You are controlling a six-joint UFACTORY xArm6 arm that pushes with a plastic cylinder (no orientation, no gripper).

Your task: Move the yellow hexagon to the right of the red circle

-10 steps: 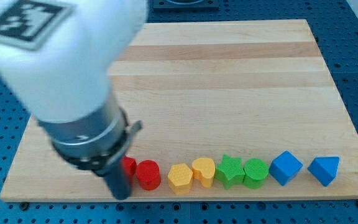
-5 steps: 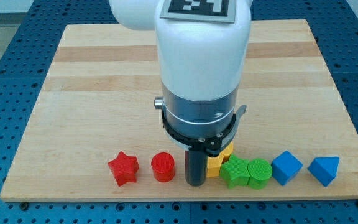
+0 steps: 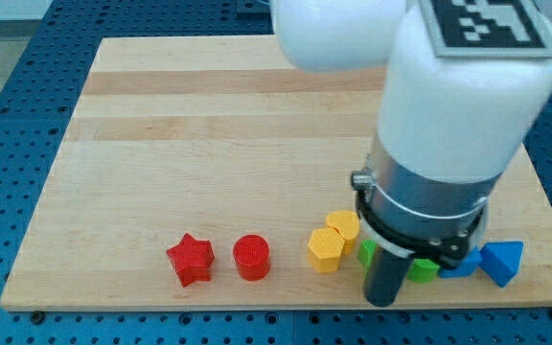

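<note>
Yellow hexagon (image 3: 325, 249) sits a little way to the right of the red circle (image 3: 251, 257), close to where it should go, while my tip (image 3: 380, 299), a plain rod with no jaws, stands further right, among the green blocks (image 3: 422, 269).

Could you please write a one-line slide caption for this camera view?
My tip rests right of the yellow hexagon block, which sits right of the red circle block.
</note>
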